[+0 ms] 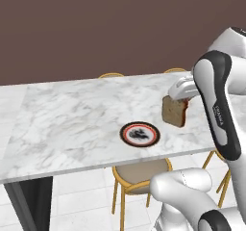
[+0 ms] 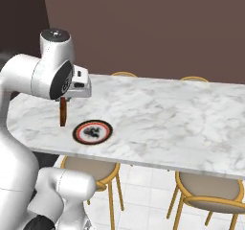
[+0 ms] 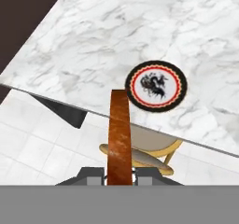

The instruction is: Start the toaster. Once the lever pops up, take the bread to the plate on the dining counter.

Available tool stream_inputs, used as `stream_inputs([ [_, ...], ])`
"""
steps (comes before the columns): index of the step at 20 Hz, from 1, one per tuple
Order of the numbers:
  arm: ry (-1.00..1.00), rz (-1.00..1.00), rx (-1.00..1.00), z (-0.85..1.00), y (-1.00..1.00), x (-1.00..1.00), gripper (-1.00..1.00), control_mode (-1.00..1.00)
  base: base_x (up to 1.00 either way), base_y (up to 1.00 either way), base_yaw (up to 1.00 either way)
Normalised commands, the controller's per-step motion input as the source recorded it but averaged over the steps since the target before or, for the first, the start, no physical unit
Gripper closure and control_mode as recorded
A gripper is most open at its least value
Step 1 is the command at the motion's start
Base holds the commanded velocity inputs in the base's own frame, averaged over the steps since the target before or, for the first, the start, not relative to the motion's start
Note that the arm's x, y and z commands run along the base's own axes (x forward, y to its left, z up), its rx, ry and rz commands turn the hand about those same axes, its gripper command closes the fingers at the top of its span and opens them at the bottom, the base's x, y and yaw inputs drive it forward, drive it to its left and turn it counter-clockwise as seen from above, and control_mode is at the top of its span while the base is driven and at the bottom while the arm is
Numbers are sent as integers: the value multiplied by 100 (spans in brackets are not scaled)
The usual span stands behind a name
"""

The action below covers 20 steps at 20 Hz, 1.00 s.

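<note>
Above the plate, hand gripping bread

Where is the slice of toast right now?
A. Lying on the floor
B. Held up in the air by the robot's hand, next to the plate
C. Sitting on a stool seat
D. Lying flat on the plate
B: the toast hangs on edge from the shut gripper, above the marble counter and beside the bare plate.

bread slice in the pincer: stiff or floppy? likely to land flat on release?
Probably stiff: the bread hangs from the pincer with no droop, edge straight in the hand view. Likely light, held by one edge. Released upright, it may tip over or miss the plate, being off to its side.
</note>
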Motion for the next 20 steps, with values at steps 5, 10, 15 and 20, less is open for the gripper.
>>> stream_inputs([
  [5,21,9,2,-24,19,44,100,-100,0,0,0],
  [10,15,4,3,-13,3,41,100,-100,0,0,0],
  [15,2,0,3,-17,0,41,100,-100,0,0,0],
  [20,0,0,0,-27,0,33,100,-100,0,0,0],
])
